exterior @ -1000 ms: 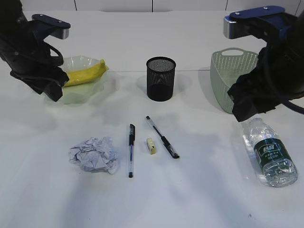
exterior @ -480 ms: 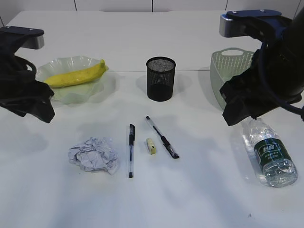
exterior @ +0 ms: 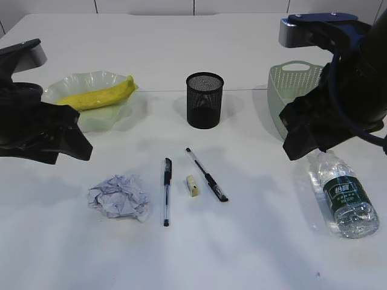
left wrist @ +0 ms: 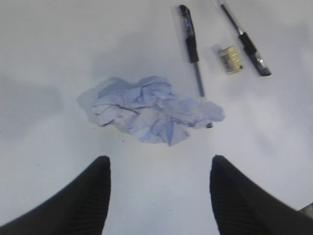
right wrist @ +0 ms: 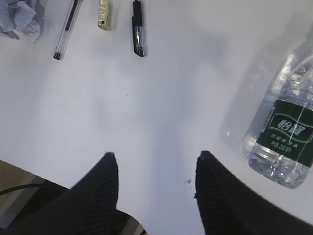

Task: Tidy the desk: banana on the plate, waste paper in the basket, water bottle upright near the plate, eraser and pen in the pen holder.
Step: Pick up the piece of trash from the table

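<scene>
The banana (exterior: 106, 95) lies on the pale green plate (exterior: 66, 86) at back left. The crumpled waste paper (exterior: 119, 197) (left wrist: 151, 109) lies front left, just ahead of my open, empty left gripper (left wrist: 159, 164), which hangs at the left (exterior: 75, 145). Two pens (exterior: 167, 190) (exterior: 206, 174) and a small eraser (exterior: 192, 185) lie mid-table, in front of the black mesh pen holder (exterior: 205, 99). The water bottle (exterior: 342, 194) (right wrist: 283, 139) lies on its side at right. My right gripper (right wrist: 156, 159) is open and empty, left of the bottle.
The green basket (exterior: 289, 90) stands at back right, partly behind my right arm (exterior: 338, 109). The white table's front edge shows at the lower left of the right wrist view (right wrist: 29, 169).
My left arm has swung toward the front of the table, away from the plate toward the waste paper. My right arm shifted slightly left a second ago, then held still.
</scene>
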`<state>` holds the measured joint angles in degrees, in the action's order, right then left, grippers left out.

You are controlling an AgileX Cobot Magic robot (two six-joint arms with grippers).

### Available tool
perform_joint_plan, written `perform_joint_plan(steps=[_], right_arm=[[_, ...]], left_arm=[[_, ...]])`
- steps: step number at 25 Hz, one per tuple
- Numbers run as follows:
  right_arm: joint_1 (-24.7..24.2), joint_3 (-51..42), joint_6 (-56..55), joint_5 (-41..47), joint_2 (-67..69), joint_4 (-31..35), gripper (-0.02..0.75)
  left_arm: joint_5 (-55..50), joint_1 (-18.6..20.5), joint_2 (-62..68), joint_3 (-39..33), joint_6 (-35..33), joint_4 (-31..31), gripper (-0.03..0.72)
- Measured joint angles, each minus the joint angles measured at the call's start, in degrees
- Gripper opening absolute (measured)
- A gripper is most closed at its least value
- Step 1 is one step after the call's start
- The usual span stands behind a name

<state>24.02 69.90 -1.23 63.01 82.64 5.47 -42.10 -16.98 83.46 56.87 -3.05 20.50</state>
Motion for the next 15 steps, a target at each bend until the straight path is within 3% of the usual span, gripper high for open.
perform_joint_plan(steps=[6,15], right_arm=[[0.0,0.0,0.0,0.0,0.0,0.0,0.384],[0.0,0.0,0.0,0.0,0.0,0.0,0.384]], left_arm=[[4.0,0.0,4.2,-0.6,4.3,11.9,0.45],[9.0,0.0,9.8,-0.6,20.2,12.8,0.45]])
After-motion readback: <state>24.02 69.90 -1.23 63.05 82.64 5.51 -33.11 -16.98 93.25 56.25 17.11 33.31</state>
